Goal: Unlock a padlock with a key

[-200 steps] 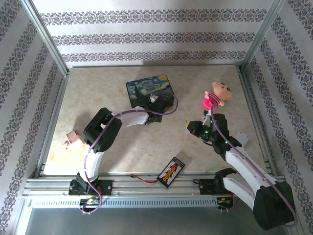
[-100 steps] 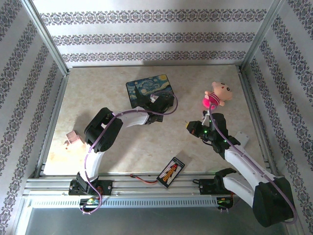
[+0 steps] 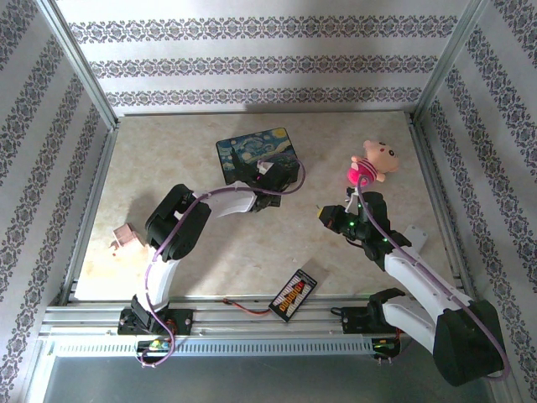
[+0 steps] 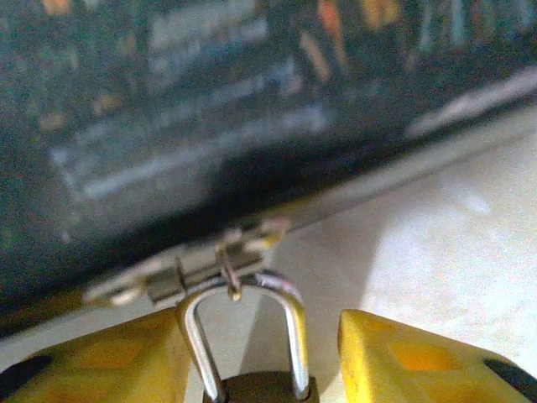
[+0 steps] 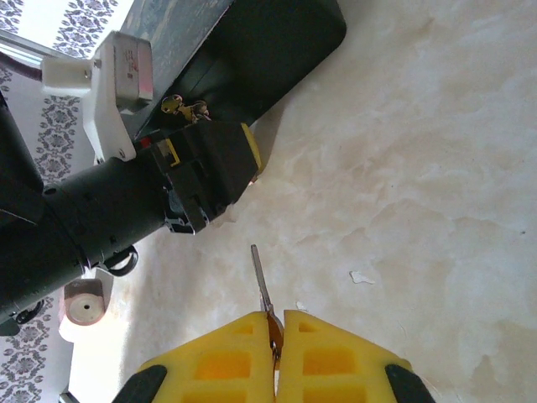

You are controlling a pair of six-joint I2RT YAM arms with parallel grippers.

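As I check against the top view a second back, right gripper (image 5: 275,329): it has hardly moved.
Left gripper (image 4: 262,348) since then: hardly shifted, parked at the near edge of the box as before.
Loose things since then: unmoved, as far as I can see.
Starry Night box (image 3: 256,153): lies far-centre on the table (image 3: 210,260) with its lid down. I cannot see inside it.
Hasp (image 4: 210,264): on the box's near wall, blurred in the left wrist view, with the shackle threaded through its loop.
Padlock (image 4: 262,391): hangs from that hasp. Both shackle legs run down into the body, which is cut off at the bottom edge of the view.
Left gripper state: fingers apart, one on either side of the padlock. A sliver of table shows between the lock and the finger on the right of that view, so nothing is pinched.
Right gripper state: yellow fingertips pressed together on the key.
Key (image 5: 261,277): a thin grey blade sticking out past those fingertips and aimed toward the left gripper, with bare table between.
Left arm: elbow folded up over the table's left side, forearm reaching right and away to the box.
Right arm: elbow bent out to the near right, forearm reaching back on a diagonal toward the table's middle.
Plush doll (image 3: 373,164): lies far right, just beyond the right gripper.
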